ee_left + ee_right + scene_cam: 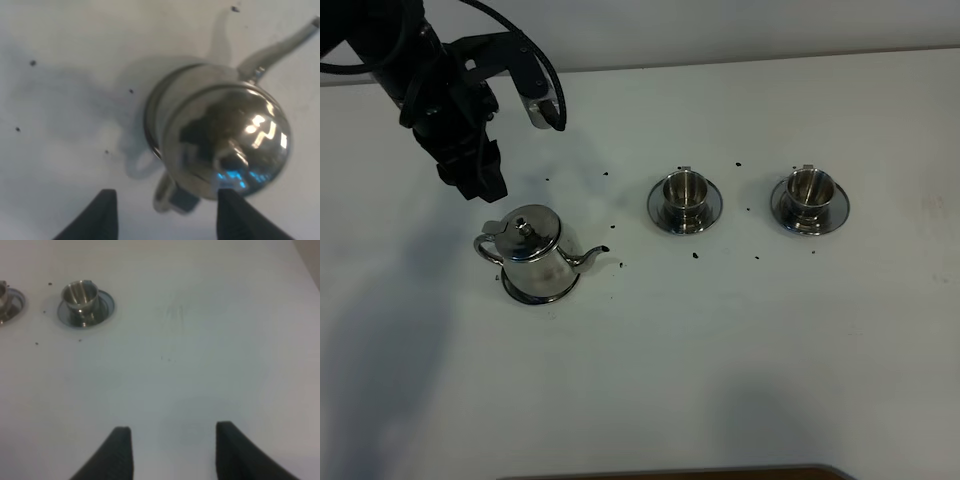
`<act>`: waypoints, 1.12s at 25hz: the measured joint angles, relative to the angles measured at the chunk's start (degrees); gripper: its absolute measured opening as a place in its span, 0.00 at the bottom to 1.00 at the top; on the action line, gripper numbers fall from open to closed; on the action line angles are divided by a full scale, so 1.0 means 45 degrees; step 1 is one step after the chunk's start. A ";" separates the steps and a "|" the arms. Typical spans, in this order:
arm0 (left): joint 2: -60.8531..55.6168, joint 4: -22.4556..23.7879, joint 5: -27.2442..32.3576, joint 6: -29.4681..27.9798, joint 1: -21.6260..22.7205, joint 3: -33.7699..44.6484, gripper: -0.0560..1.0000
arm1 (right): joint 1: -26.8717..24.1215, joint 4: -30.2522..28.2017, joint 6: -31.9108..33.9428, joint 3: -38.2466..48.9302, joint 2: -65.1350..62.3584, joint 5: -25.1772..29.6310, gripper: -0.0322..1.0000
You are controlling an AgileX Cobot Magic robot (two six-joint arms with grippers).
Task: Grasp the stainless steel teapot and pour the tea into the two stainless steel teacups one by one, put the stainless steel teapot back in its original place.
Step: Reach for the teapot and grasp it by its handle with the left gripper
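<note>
The stainless steel teapot [532,252] stands upright on its round steel saucer [534,296] at the left, spout pointing right, loop handle to the left. My left gripper [478,182] hovers just behind and left of it, open and empty. In the left wrist view its fingers [102,215] spread open around the pot's handle [169,196], short of it, with the domed lid [235,145] beyond. The two stainless steel teacups [685,190] [808,188] sit on their saucers to the right. My right gripper [172,455] is open and empty over bare table, far from one cup [80,296].
Small dark specks [696,255] lie scattered on the white table [720,360] around the pot and cups. A dark edge [670,474] runs along the table's front. The second cup's saucer [6,300] shows at the right wrist view's edge.
</note>
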 joint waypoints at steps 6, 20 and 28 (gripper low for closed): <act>-0.0984 0.0735 0.0000 0.0024 0.0000 0.1244 0.62 | 0.0000 0.0000 0.0000 0.0000 0.0000 0.0000 0.40; -0.0975 0.1597 0.0000 0.0272 0.0000 0.2377 0.61 | 0.0000 0.0000 0.0000 0.0000 0.0000 0.0000 0.40; -0.0265 0.1818 0.0000 0.0313 0.0000 0.2377 0.61 | 0.0000 0.0000 0.0000 0.0000 0.0000 0.0000 0.40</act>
